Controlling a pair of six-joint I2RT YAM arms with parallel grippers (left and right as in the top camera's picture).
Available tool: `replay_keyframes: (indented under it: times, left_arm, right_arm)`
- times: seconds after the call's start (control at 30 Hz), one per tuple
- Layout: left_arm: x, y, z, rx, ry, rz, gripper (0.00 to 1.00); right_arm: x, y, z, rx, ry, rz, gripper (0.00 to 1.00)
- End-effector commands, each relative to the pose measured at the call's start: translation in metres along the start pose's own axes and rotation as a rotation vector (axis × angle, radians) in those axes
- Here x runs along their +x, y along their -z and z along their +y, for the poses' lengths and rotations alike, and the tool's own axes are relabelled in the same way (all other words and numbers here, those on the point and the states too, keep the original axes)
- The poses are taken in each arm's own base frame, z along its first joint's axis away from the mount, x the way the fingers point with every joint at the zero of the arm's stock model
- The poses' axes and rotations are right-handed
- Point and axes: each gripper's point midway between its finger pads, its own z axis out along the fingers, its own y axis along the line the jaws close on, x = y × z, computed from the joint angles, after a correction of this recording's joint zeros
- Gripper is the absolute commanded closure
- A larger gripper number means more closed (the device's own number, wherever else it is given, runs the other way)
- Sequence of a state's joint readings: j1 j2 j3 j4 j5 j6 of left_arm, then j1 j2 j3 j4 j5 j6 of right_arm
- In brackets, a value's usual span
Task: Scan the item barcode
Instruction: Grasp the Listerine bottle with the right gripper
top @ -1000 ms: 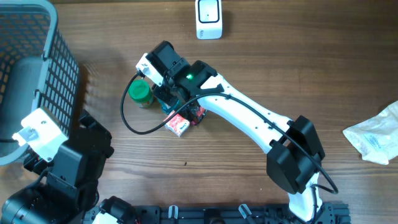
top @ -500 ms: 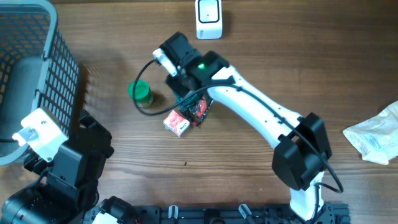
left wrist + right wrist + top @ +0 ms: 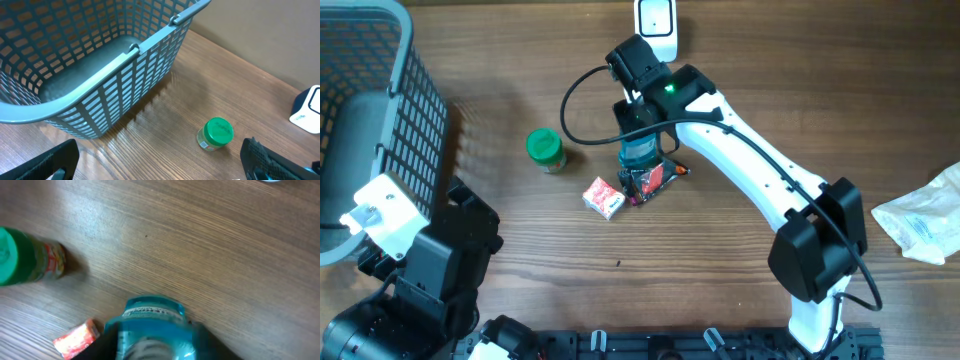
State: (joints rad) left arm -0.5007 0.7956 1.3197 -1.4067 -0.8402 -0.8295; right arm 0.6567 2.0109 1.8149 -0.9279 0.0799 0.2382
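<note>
A teal bottle (image 3: 642,155) sits between the fingers of my right gripper (image 3: 638,135), which is opening around it. In the right wrist view the bottle (image 3: 152,325) fills the bottom centre, blurred, with a white label band across it, and the right gripper (image 3: 155,342) has a dark finger at each flank. No barcode can be made out. The white scanner (image 3: 655,25) stands at the table's far edge, just beyond the gripper. My left gripper (image 3: 160,165) is open near the basket with nothing between its fingers.
A green-lidded jar (image 3: 545,148) stands left of the bottle, also seen as the jar (image 3: 216,134). A red and white box (image 3: 605,197) and a red packet (image 3: 655,178) lie just in front. A grey mesh basket (image 3: 380,120) fills the far left. A crumpled bag (image 3: 925,215) lies at the right edge.
My right arm has swung right and toward the scanner, carrying the teal bottle away from the jar and box. The left arm has not moved.
</note>
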Motion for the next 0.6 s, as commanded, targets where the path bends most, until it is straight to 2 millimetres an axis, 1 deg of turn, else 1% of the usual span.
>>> replay_keyframes:
  times: [0.0,0.13,0.23,0.3,0.37,0.43,0.47,0.57]
  left_arm:
    - [-0.004,0.001,0.003,-0.013,0.025,-0.013,0.0]
    - [-0.004,0.001,0.003,-0.014,0.025,-0.013,0.0]
    - [-0.004,0.001,0.003,-0.014,0.024,-0.013,0.0]
    - [-0.004,0.001,0.003,-0.014,0.024,-0.013,0.0]
    - [-0.003,0.001,0.003,-0.015,0.028,-0.012,0.0]
    - [-0.003,0.001,0.003,-0.016,0.037,-0.012,0.0]
    - [-0.003,0.001,0.003,-0.016,0.045,-0.012,0.0]
    - [-0.003,0.001,0.003,-0.016,0.047,-0.011,0.0]
  right_arm:
    - [-0.016,0.024,0.002,-0.011,-0.053,-0.073,0.26]
    - [-0.017,0.024,0.002,-0.013,-0.053,-0.081,0.14]
    - [-0.016,0.024,0.002,-0.013,-0.066,-0.072,0.0]
    - [-0.005,0.027,0.001,-0.011,-0.121,-0.022,0.0]
    - [0.001,0.033,0.004,-0.04,-0.134,0.018,0.0]
    - [-0.002,0.043,0.005,-0.054,-0.158,0.02,0.0]
    - [-0.006,0.05,0.006,-0.061,-0.174,0.014,0.0]
    - [-0.02,0.073,0.015,-0.118,-0.209,-0.013,0.0]
